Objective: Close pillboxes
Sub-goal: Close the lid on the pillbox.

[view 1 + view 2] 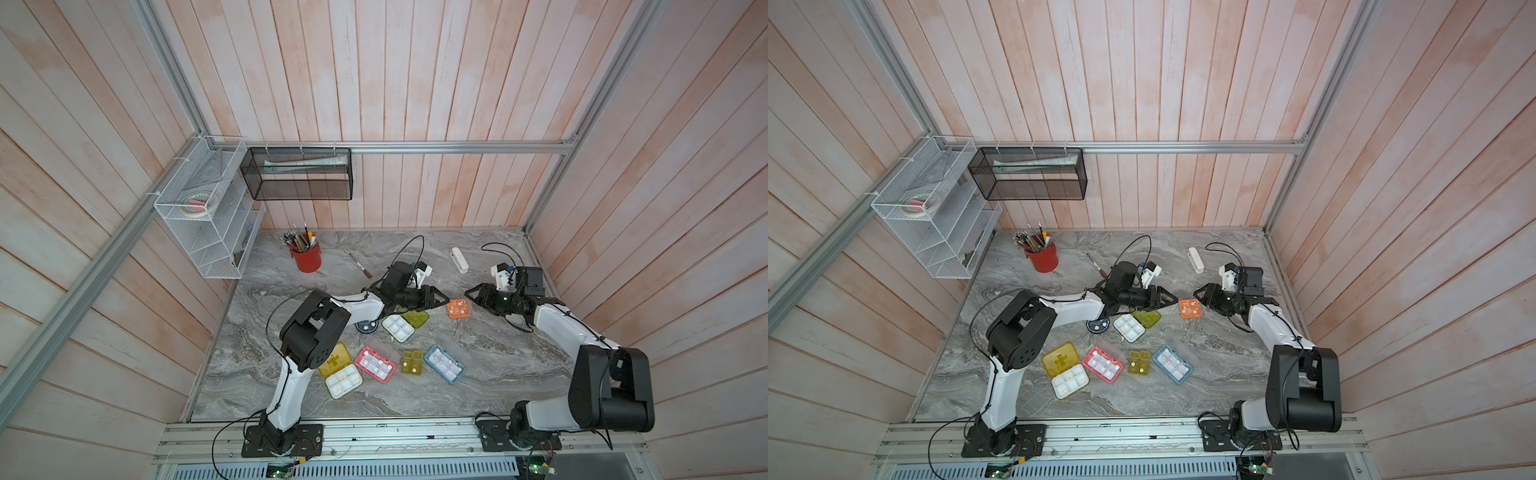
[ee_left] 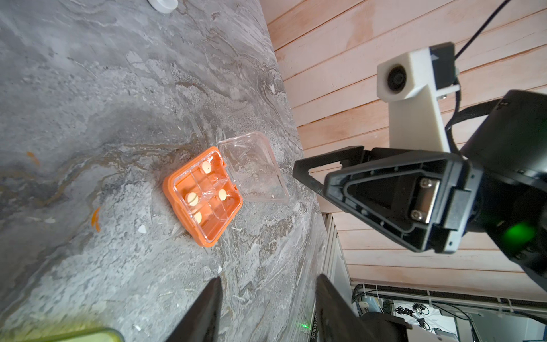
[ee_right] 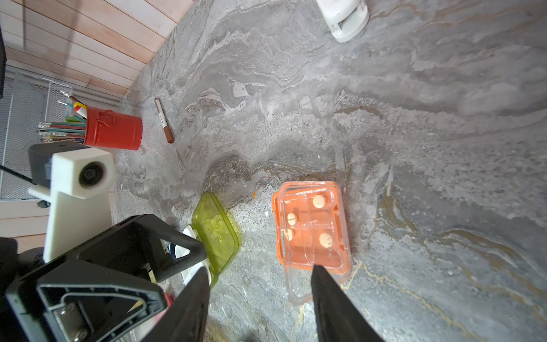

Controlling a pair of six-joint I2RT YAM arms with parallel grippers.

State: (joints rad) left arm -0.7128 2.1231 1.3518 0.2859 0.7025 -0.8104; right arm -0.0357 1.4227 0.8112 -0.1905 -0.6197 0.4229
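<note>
The grey marbled tabletop (image 1: 498,374) is busy. Back left, a red cup (image 1: 306,257) of pens stands upright, a brown-capped marker (image 1: 360,266) lies flat near it, and a white oblong bar (image 1: 459,260) lies toward the back right. In the middle, the orange square pillbox (image 1: 458,308) has its clear lid swung open, four pale pills inside. Near it sits the lime-green pillbox (image 1: 414,319), lid open beside its white tray, then the dark round pillbox (image 1: 366,327). Along the front are the yellow pillbox (image 1: 335,360) with its cross lid open, the pink pillbox (image 1: 375,365), the small amber pillbox (image 1: 412,362) and the blue-grey pillbox (image 1: 444,364).
</note>
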